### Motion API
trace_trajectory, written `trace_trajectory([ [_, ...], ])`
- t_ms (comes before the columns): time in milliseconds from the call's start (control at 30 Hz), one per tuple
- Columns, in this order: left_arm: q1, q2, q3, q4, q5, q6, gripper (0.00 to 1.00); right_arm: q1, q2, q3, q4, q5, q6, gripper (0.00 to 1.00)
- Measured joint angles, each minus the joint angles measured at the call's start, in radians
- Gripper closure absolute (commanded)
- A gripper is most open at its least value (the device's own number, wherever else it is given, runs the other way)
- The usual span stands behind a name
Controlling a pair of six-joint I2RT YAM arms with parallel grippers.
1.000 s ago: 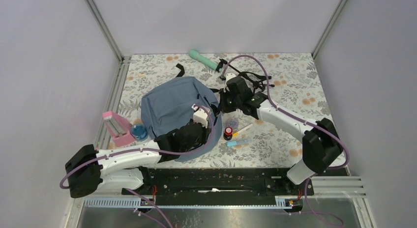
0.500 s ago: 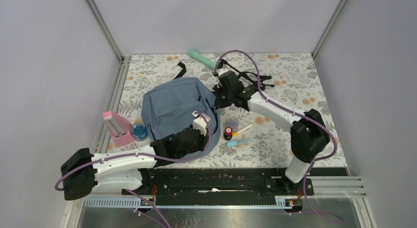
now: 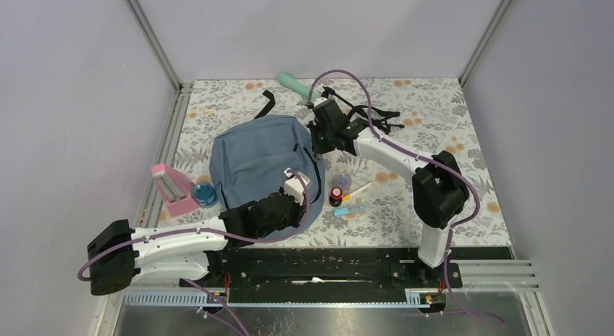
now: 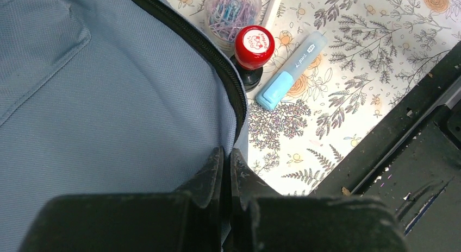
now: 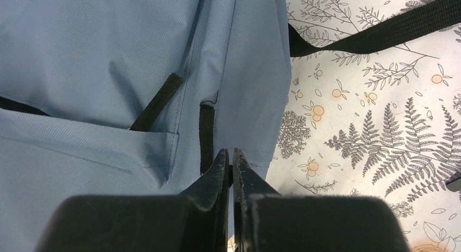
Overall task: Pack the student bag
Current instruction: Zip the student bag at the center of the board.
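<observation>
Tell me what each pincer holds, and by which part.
Both are shut on the student bag: the left pincer pinches its near edge beside the zipper, the right pincer the zipper's pull.

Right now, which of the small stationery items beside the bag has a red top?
The round stamp, standing between the paper-clip jar and the light-blue highlighter; the jar is clear and the highlighter blue.

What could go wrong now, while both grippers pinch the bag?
1. The left gripper holds only the bag's thin edge; the fabric may slip out if pulled.
2. The stamp, clip jar and highlighter sit right beside that edge; a dragged bag could knock them over or cover them.
3. The right gripper pinches just the zipper's pull, so lifting may sag the bag unevenly.
</observation>
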Motion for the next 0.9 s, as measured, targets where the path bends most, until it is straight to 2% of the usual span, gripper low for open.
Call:
trace_trajectory([
  [333,0.0,-0.039,-0.012,-0.003,-0.002,0.002,1.0,0.0,0.072,0.086,-0.058,-0.012,0.004,1.0],
  [367,0.0,-0.043,-0.012,-0.008,-0.003,0.0,0.94,0.0,0.072,0.088,-0.06,-0.014,0.005,1.0],
  [400,0.0,-0.05,-0.011,-0.014,-0.007,-0.007,0.76,0.0,0.072,0.089,-0.061,-0.019,0.008,0.98],
  [433,0.0,-0.058,-0.009,-0.029,-0.012,-0.016,0.49,0.0,0.072,0.089,-0.063,-0.022,0.01,0.87],
  [467,0.0,-0.066,-0.003,-0.048,-0.013,-0.026,0.34,0.0,0.072,0.089,-0.066,-0.025,0.01,0.69],
  [500,-0.005,-0.077,0.008,-0.08,-0.01,-0.034,0.2,0.0,0.072,0.089,-0.061,-0.024,0.011,0.54],
  [567,-0.027,-0.102,0.049,-0.156,-0.019,-0.073,0.03,-0.005,0.072,0.094,-0.047,-0.019,0.013,0.37],
  [700,-0.023,-0.127,0.15,-0.233,-0.058,-0.09,0.01,-0.023,0.047,0.098,-0.023,-0.026,0.011,0.26],
  [900,0.125,-0.117,0.33,-0.344,0.008,-0.09,0.01,-0.032,-0.074,0.089,-0.012,-0.05,0.01,0.25],
])
